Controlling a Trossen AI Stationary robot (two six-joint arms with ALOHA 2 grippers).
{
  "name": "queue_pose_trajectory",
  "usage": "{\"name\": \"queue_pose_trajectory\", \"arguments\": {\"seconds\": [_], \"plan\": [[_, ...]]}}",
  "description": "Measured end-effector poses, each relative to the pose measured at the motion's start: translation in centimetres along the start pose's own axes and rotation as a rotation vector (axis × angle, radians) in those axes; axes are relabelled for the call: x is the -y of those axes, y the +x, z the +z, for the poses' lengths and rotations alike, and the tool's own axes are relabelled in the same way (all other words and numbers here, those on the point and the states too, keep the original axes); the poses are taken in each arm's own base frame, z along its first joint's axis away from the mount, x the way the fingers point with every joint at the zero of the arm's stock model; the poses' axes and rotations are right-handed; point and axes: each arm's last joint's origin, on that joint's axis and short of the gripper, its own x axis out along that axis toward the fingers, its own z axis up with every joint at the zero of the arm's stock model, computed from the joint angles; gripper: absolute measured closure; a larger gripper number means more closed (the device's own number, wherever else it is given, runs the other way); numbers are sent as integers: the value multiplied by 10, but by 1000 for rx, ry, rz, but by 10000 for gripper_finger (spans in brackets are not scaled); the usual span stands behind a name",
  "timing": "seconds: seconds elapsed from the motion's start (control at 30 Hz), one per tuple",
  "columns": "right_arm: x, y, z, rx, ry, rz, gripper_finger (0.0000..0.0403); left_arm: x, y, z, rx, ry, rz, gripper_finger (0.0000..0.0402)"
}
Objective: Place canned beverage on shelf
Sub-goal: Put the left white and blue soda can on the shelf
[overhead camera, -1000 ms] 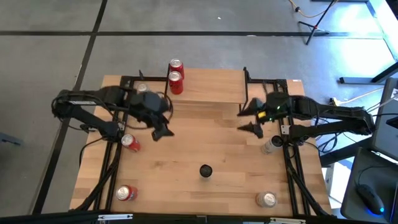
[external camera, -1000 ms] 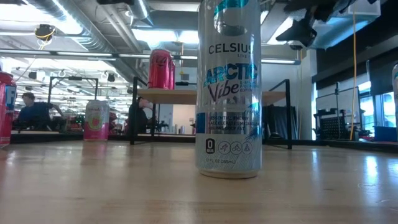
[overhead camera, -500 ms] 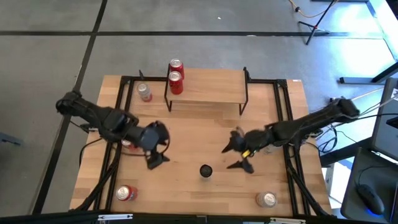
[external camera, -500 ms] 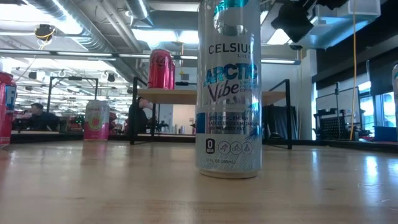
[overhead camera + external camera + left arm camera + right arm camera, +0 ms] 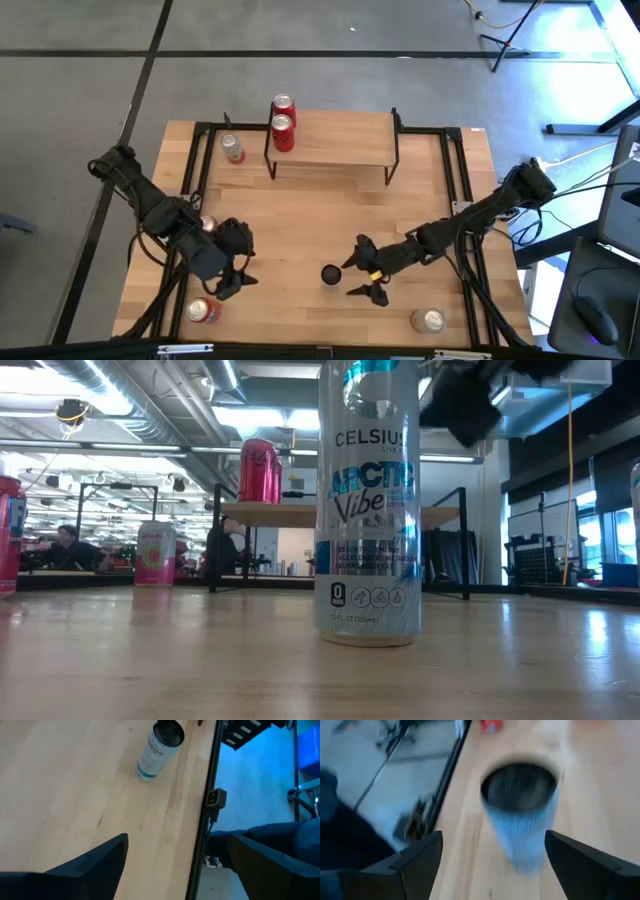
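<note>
Blue can (image 5: 331,274) upright, just beside the right gripper (image 5: 362,274), fingers released, straddling toward it; left gripper (image 5: 240,268) farther, also released.

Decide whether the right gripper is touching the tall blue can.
Apart. In the high view the right gripper sits beside the blue can, jaws open, with bare table showing between them.

Robotics lab: exposed ceiling ducts (image 5: 150,410), seated person (image 5: 65,543) behind
</note>
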Motion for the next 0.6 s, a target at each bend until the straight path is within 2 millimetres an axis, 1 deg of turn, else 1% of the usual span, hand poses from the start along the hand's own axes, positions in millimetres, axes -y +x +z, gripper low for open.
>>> {"name": "queue_pose_trajectory", "arguments": {"seconds": [0.1, 0.17, 0.23, 0.3, 0.5, 0.6], "plan": [[-5, -3, 16, 58, 15, -62, 68, 1, -1, -2, 21, 10, 11, 72], [-6, -3, 22, 95, 16, -122, 68, 2, -1, -3, 26, 17, 13, 72], [-7, 1, 26, 117, 16, -156, 68, 3, -2, -4, 39, 22, 20, 72], [-9, 8, 28, 136, 20, -147, 68, 3, -2, -4, 50, 24, 27, 72], [-12, 30, 10, 89, 17, -159, 68, 3, -2, -4, 53, 26, 31, 72], [-13, 36, 9, 104, 20, -156, 68, 2, -2, -4, 48, 29, 38, 72]]}}
